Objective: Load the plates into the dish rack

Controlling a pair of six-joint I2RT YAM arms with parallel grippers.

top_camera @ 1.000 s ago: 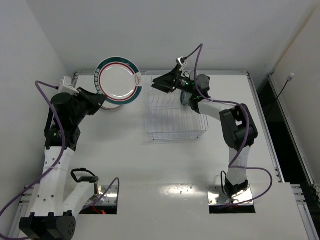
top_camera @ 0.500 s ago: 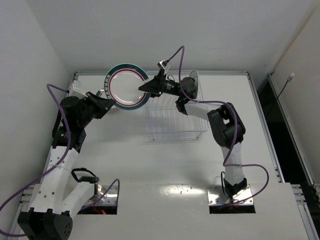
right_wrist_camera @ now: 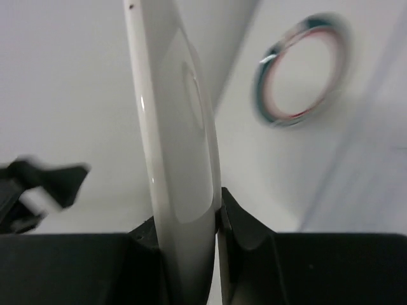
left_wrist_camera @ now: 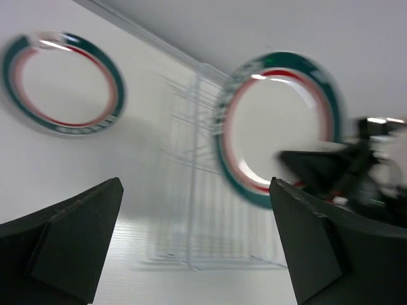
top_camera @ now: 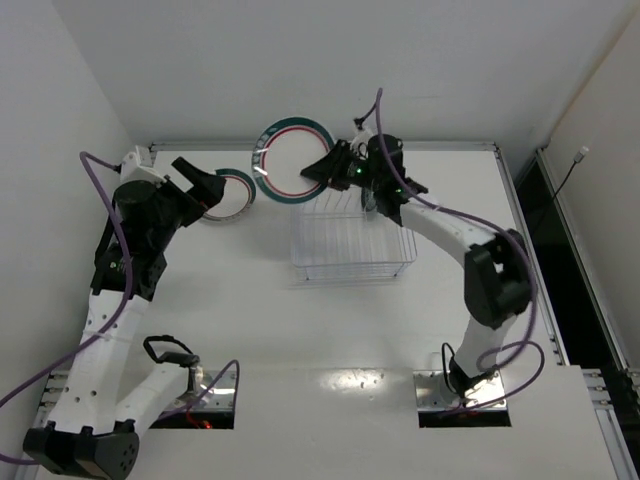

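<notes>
A white plate with a teal rim and red ring hangs on edge above the back left corner of the wire dish rack. My right gripper is shut on its right rim. The right wrist view shows that plate edge-on, pinched in the right gripper. My left gripper stands open and holds nothing, left of the held plate. A second matching plate lies flat on the table, partly hidden by it. In the left wrist view the open left gripper faces the lying plate, the held plate and the rack.
The white walls stand close behind the table's far edge and along its left side. The right arm's purple cable loops above the rack. From the right wrist, the lying plate shows at upper right and the blurred left gripper at left.
The left gripper carried the plate rightward to the right gripper, then opened and drew back left. The right gripper shut on the plate's rim and now holds it alone.
</notes>
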